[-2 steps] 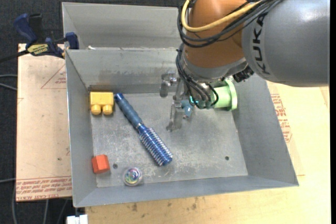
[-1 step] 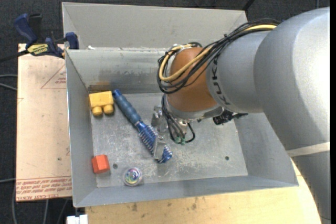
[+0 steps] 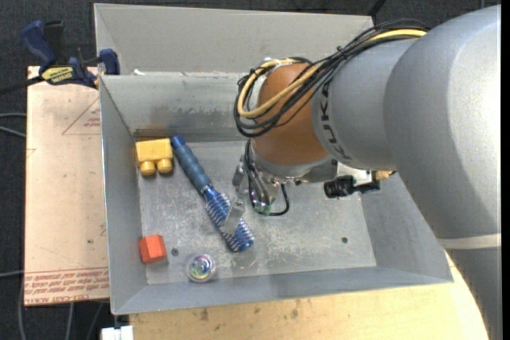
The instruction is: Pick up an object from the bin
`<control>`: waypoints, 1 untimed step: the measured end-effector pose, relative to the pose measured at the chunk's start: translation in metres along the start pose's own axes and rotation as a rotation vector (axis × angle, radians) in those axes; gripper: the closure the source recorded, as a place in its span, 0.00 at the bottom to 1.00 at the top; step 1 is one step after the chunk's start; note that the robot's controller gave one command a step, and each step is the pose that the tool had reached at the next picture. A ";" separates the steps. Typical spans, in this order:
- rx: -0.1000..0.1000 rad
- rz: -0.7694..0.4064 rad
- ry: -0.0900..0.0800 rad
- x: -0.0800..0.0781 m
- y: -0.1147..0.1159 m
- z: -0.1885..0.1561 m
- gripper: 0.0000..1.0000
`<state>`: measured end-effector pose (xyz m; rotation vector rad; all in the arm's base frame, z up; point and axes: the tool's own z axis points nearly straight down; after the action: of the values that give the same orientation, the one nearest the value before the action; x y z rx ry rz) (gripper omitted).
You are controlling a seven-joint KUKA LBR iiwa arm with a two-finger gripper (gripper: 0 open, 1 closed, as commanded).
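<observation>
The gripper [image 3: 255,195] is positioned low in the bin [image 3: 319,239], just beside the blue brush [image 3: 205,187]. Gripper opening cannot be determined.

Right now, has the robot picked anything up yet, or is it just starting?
Nothing looks lifted yet: the yellow block, blue brush, orange cube and shiny round thing all lie on the bin floor. In hand: the hand is low in the bin, just right of the brush's bristles. Left: gripping one thing and lifting it out.
</observation>
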<state>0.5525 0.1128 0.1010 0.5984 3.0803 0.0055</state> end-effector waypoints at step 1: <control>0.003 0.212 0.002 0.011 0.001 -0.014 0.00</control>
<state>0.5424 0.1176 0.1147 0.9217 3.0027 0.0023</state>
